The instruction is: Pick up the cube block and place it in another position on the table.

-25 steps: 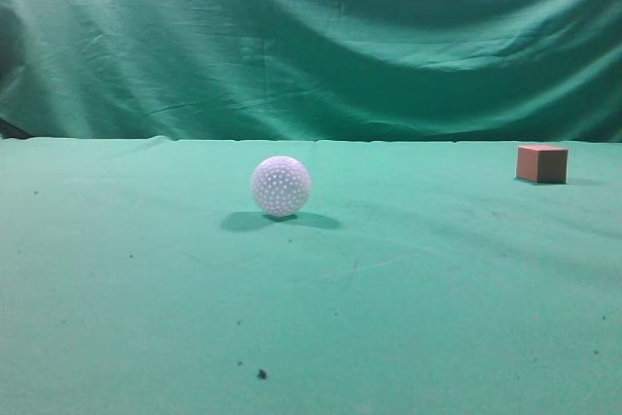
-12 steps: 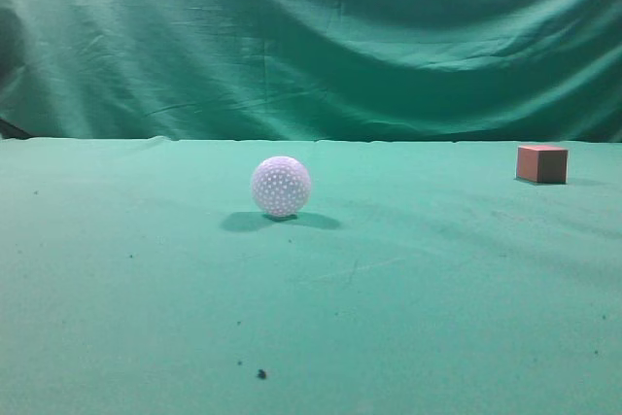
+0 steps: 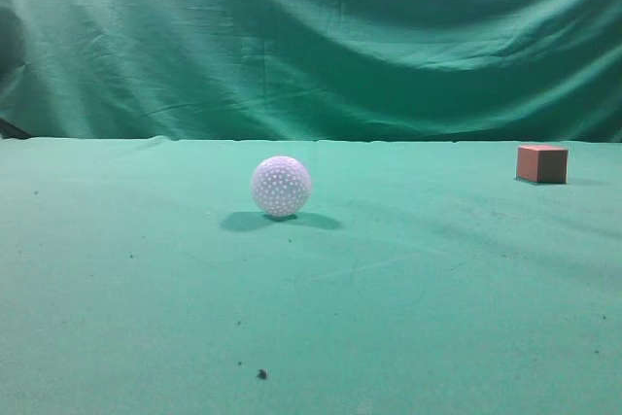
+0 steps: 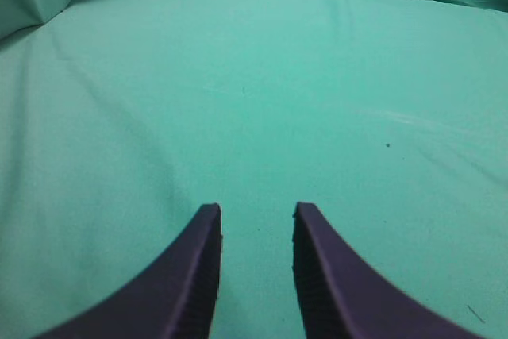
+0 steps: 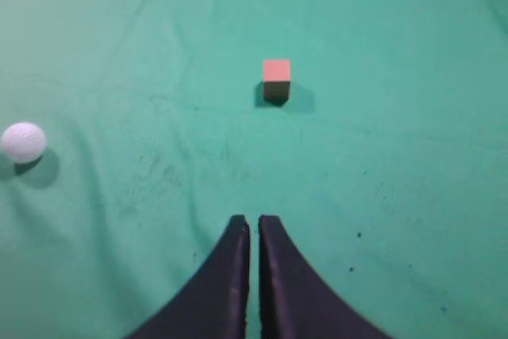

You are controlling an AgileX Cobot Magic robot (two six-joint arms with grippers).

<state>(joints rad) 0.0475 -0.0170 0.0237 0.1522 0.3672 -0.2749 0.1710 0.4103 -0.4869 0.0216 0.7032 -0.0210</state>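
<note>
The reddish-brown cube block sits on the green table at the far right. It also shows in the right wrist view, ahead of my right gripper, which is shut, empty and well short of it. My left gripper is open and empty over bare green cloth; the cube is out of its view. Neither gripper shows in the exterior view.
A white dimpled ball rests near the table's middle, left of the cube; it also shows at the left of the right wrist view. A draped green backdrop curtain hangs behind the table. Dark specks dot the cloth.
</note>
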